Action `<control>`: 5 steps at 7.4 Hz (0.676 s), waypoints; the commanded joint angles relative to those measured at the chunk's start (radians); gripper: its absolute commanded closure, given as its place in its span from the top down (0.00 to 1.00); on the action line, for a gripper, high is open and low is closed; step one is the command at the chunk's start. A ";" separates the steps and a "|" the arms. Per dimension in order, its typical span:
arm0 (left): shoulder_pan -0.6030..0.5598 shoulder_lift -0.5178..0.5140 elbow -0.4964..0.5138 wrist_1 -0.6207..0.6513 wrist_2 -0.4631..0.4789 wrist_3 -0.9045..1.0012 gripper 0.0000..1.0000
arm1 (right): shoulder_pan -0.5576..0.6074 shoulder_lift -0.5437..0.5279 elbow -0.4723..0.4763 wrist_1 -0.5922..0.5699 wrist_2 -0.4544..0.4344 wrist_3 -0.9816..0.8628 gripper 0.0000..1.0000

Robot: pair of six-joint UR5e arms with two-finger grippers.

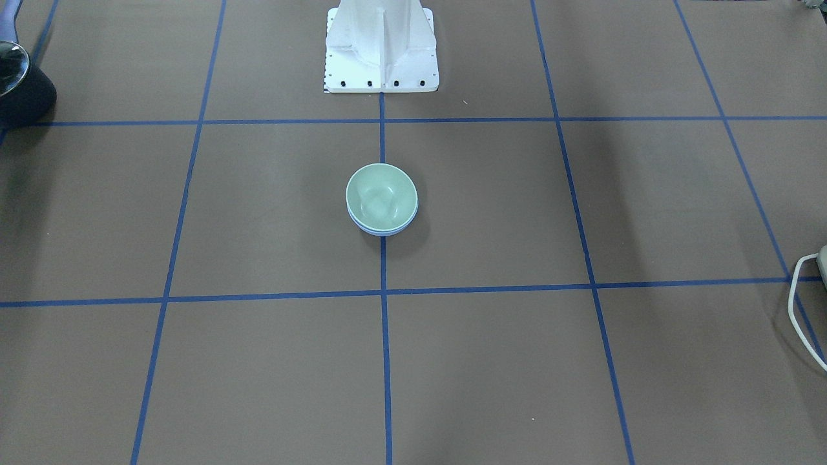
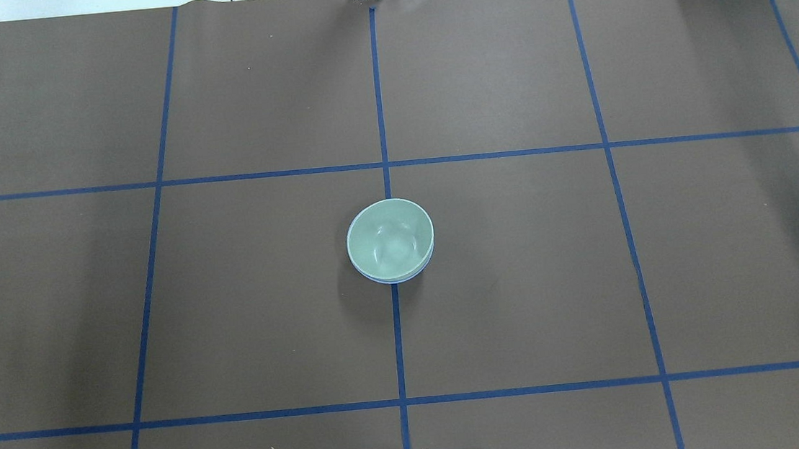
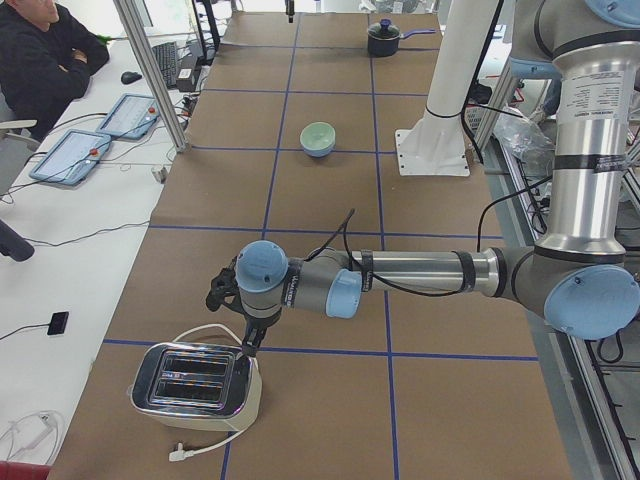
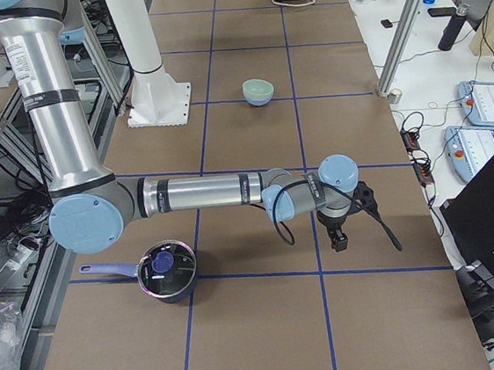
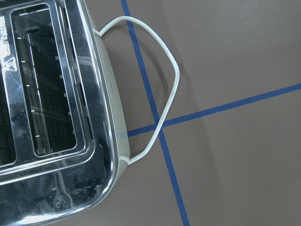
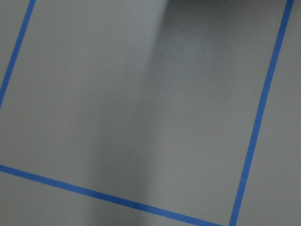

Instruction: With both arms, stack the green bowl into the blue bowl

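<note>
The green bowl (image 1: 381,194) sits nested inside the blue bowl (image 1: 385,231) at the table's middle, on the centre tape line. Only the blue bowl's rim and lower wall show under it. In the overhead view the green bowl (image 2: 390,238) covers the blue bowl (image 2: 395,279). Both arms are far from the bowls. My left gripper (image 3: 247,338) hangs above a toaster at the table's left end. My right gripper (image 4: 339,241) hangs over the table's right end. Neither wrist view shows fingers, but both grippers are open.
A chrome toaster (image 3: 195,385) with a white cord (image 5: 160,94) stands at the left end. A dark pot with a lid (image 4: 166,271) stands at the right end. The white pedestal (image 1: 381,45) stands behind the bowls. A seated person (image 3: 45,50) is beside the table.
</note>
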 commanded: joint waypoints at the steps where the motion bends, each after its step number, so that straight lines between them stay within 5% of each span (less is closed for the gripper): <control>1: 0.001 -0.002 -0.001 -0.001 0.000 -0.009 0.97 | 0.006 0.012 0.011 0.015 0.010 0.013 1.00; 5: 0.001 -0.002 -0.001 -0.001 -0.001 -0.019 0.97 | 0.005 0.010 0.034 0.013 -0.026 0.011 1.00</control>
